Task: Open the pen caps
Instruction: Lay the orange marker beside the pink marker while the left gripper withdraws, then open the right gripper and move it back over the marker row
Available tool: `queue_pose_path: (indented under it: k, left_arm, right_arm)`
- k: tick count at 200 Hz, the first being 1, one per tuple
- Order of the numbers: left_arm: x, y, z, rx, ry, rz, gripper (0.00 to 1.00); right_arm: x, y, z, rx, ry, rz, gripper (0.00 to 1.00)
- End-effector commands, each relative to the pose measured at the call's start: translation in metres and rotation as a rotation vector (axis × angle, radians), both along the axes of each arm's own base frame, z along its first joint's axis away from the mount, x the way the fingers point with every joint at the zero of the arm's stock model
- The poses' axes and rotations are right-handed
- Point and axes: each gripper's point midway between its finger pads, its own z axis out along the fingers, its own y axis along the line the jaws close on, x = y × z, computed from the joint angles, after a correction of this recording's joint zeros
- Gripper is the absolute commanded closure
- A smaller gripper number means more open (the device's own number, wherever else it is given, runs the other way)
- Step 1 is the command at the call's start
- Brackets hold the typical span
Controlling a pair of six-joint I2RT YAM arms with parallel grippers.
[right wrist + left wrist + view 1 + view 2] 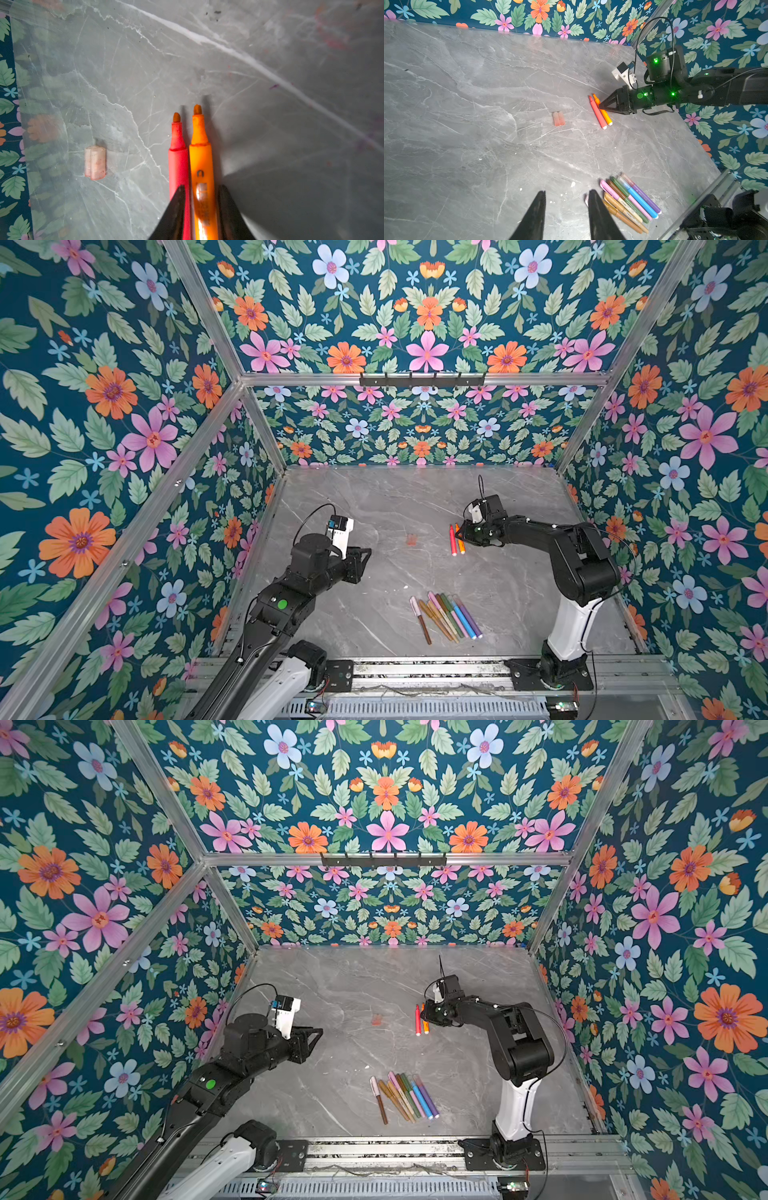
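Your right claw (201,187) is sitting low on the counter (291,145), jaws slightly apart, straddling the orange pen (201,166) without pinching. Looks like it's parking it beside the red pen (178,164), both uncapped. The two peach caps (95,164) are lying well aside. The left claw (567,192) is hovering apart and empty near the capped bunch (629,199), holding still.

Floral walls (424,323) surround a grey marble tabletop (374,497) with white crumbs (572,184).
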Motion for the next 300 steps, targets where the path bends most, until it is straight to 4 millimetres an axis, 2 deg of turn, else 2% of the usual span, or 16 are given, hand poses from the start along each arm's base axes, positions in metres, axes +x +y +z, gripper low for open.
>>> queue_pose_path:
  k: [1, 71, 117, 140, 164, 175, 179, 181, 184, 211, 230, 231, 249, 263, 269, 300]
  left_arm:
    - [0.002, -0.001, 0.004, 0.006, -0.026, -0.006, 0.63]
    - [0.002, 0.000, 0.004, 0.005, -0.024, -0.005, 0.63]
    - [0.002, 0.000, 0.004, 0.005, -0.026, -0.003, 0.63]
    - [0.002, 0.000, 0.005, 0.006, -0.028, -0.002, 0.63]
    - [0.002, 0.000, 0.005, 0.006, -0.029, -0.002, 0.63]
    - [0.002, 0.001, 0.005, 0.006, -0.032, 0.000, 0.63]
    - [0.002, 0.001, 0.005, 0.007, -0.030, -0.001, 0.63]
    - [0.002, 0.001, 0.005, 0.006, -0.031, 0.001, 0.63]
    - [0.002, 0.001, 0.005, 0.006, -0.032, 0.001, 0.63]
    - [0.003, 0.002, 0.007, 0.005, -0.041, 0.006, 0.64]
    - [0.003, 0.004, 0.009, 0.002, -0.056, 0.016, 0.65]
    - [0.003, 0.004, 0.009, 0.002, -0.056, 0.017, 0.65]
    - [0.003, 0.005, 0.011, 0.000, -0.062, 0.020, 0.65]
    - [0.003, 0.005, 0.011, 0.000, -0.062, 0.025, 0.66]
    - [0.004, 0.005, 0.010, 0.001, -0.061, 0.025, 0.66]
    - [0.005, 0.007, 0.010, 0.000, -0.063, 0.034, 0.66]
  right_arm:
    - [-0.007, -0.004, -0.004, -0.015, 0.037, -0.014, 0.67]
    - [-0.008, 0.002, 0.005, 0.029, 0.033, -0.002, 0.66]
    - [-0.010, 0.008, 0.012, 0.076, 0.029, 0.010, 0.60]
    - [-0.012, 0.011, 0.025, 0.106, 0.010, 0.017, 0.60]
    - [-0.019, 0.009, 0.050, 0.122, -0.040, 0.016, 0.59]
    - [-0.030, 0.006, 0.060, 0.122, -0.055, 0.020, 0.59]
    - [-0.035, 0.005, 0.056, 0.116, -0.040, 0.022, 0.60]
    - [-0.037, 0.004, 0.068, 0.122, -0.066, 0.023, 0.60]
    - [-0.041, 0.003, 0.072, 0.121, -0.072, 0.024, 0.60]
    - [-0.092, -0.008, 0.078, 0.044, -0.051, 0.049, 0.60]
    - [-0.139, -0.012, 0.069, -0.023, -0.009, 0.082, 0.61]
    - [-0.139, -0.012, 0.073, -0.021, -0.022, 0.081, 0.61]
    - [-0.187, -0.013, 0.057, -0.062, 0.027, 0.109, 0.61]
    - [-0.217, -0.013, 0.047, -0.061, 0.050, 0.113, 0.61]
    - [-0.225, -0.012, 0.048, -0.048, 0.044, 0.113, 0.61]
    - [-0.262, -0.014, 0.027, -0.011, 0.092, 0.128, 0.66]
